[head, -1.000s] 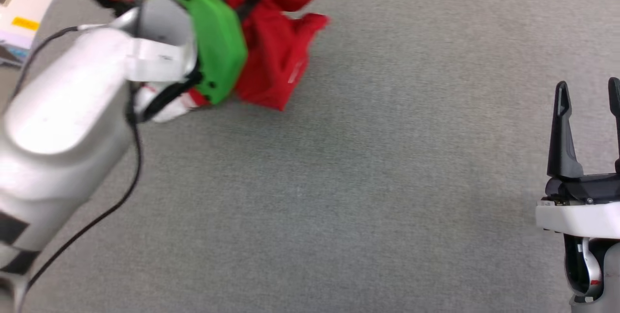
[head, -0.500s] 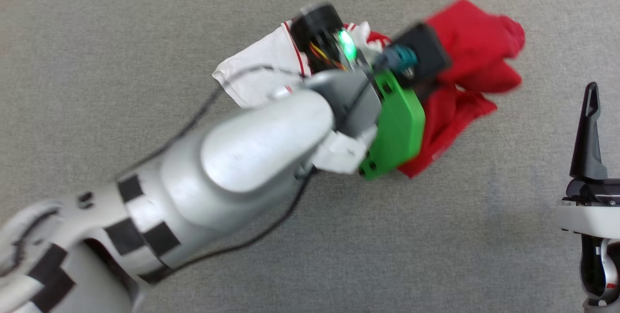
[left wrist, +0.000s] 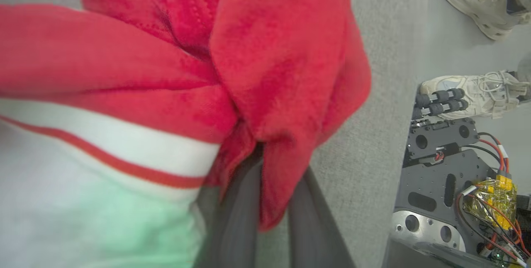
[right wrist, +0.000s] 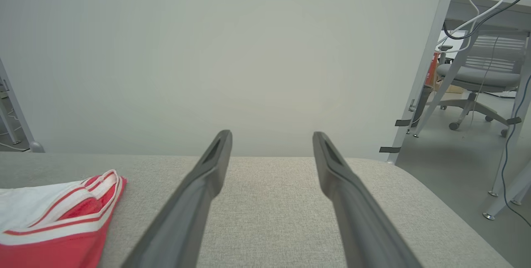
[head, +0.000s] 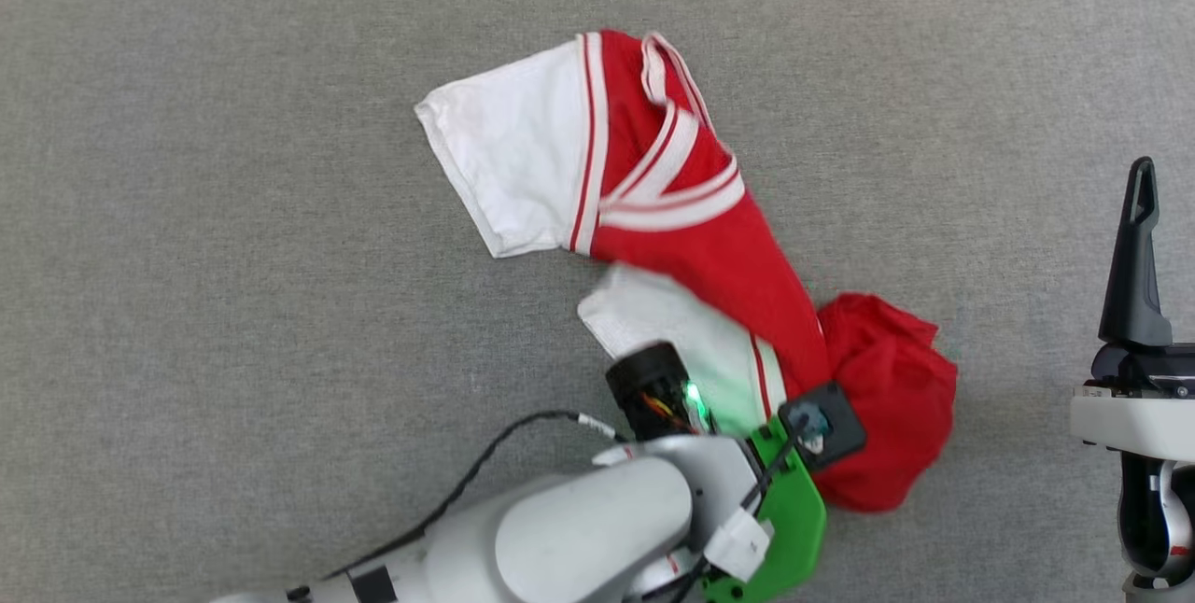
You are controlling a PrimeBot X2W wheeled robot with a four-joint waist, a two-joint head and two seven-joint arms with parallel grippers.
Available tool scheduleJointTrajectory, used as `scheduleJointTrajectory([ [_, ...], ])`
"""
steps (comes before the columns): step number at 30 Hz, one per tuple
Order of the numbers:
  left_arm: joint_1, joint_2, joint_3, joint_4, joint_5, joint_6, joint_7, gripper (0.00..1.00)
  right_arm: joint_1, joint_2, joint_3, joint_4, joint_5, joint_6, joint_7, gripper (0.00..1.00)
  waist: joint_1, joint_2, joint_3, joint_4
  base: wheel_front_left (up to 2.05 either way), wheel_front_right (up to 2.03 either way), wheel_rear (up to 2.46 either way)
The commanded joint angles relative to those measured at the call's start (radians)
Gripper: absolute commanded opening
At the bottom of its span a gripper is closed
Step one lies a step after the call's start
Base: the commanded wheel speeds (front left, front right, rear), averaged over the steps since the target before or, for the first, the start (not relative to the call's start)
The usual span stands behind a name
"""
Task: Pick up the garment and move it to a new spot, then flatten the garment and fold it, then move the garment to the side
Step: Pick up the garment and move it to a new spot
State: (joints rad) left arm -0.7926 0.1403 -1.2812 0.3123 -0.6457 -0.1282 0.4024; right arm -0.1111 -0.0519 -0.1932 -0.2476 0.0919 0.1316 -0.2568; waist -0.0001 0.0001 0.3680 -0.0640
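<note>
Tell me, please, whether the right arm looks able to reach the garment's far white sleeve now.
Probably yes. The right gripper stands open, though grey surface and the garment's red part lie between it and the white sleeve; the left gripper pinches the red end of the garment, off that path.

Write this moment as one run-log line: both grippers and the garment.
left gripper: shut on garment | right gripper: open, empty | garment: bunched on grey surface, not yet flattened

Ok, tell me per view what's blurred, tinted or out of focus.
Head view: the garment is crisp up top, smeared at its lower white sleeve, which glows green. Left wrist view: garment and left gripper soft, green tint lower left. Right wrist view: evenly lit, sharp.
</note>
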Motion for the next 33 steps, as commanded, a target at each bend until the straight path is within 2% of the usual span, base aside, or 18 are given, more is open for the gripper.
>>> scheduleJointTrajectory([
  [1,0.030,-0.009,0.001,-0.009,0.016,-0.002,0.013,0.00,-0.013,0.002,0.003,0.000,0.003,-0.001,-0.005,1.00,0.0001,-0.0001,0.005,-0.003,0.00,0.00,0.00],
  [4,0.045,-0.014,0.001,-0.011,0.023,-0.002,-0.004,0.00,-0.012,0.002,0.003,0.005,0.001,-0.001,-0.005,1.00,0.0001,-0.0001,0.005,0.000,0.00,0.00,0.00],
  [5,0.037,-0.015,0.001,-0.004,0.028,-0.002,-0.029,0.17,-0.011,0.002,0.002,0.007,0.000,-0.001,-0.005,1.00,0.0001,-0.0001,0.001,0.003,0.00,0.00,0.00],
  [6,0.025,-0.017,0.001,0.007,0.037,-0.002,-0.064,0.98,-0.008,0.002,0.001,0.009,-0.002,-0.001,-0.005,1.00,0.0001,-0.0001,-0.006,0.006,0.00,0.00,0.00],
  [14,-0.033,-0.044,0.024,0.081,0.030,-0.002,-0.364,1.00,0.043,0.002,-0.010,0.020,-0.012,-0.001,-0.005,1.00,0.0001,-0.0001,-0.114,0.051,0.00,0.00,0.00],
  [17,-0.028,-0.042,0.061,0.082,0.027,0.023,-0.435,1.00,0.067,0.002,-0.010,0.020,-0.013,-0.001,-0.005,1.00,0.0001,-0.0001,-0.153,0.069,0.00,0.00,0.00],
  [23,0.007,0.015,0.123,0.046,0.023,0.105,-0.508,1.00,0.103,0.002,-0.009,0.020,-0.017,-0.001,-0.005,1.00,0.0001,-0.0001,-0.215,0.103,0.00,0.00,0.00],
  [26,0.038,0.060,0.174,0.015,0.011,0.160,-0.556,1.00,0.114,0.002,-0.009,0.015,-0.018,-0.001,-0.005,1.00,0.0001,-0.0001,-0.232,0.117,0.00,0.00,0.00],
  [33,0.135,0.187,0.339,-0.047,0.016,0.331,-0.655,1.00,0.132,0.002,0.023,0.014,-0.023,-0.001,-0.005,1.00,0.0001,-0.0001,-0.256,0.129,0.00,0.00,0.00],
])
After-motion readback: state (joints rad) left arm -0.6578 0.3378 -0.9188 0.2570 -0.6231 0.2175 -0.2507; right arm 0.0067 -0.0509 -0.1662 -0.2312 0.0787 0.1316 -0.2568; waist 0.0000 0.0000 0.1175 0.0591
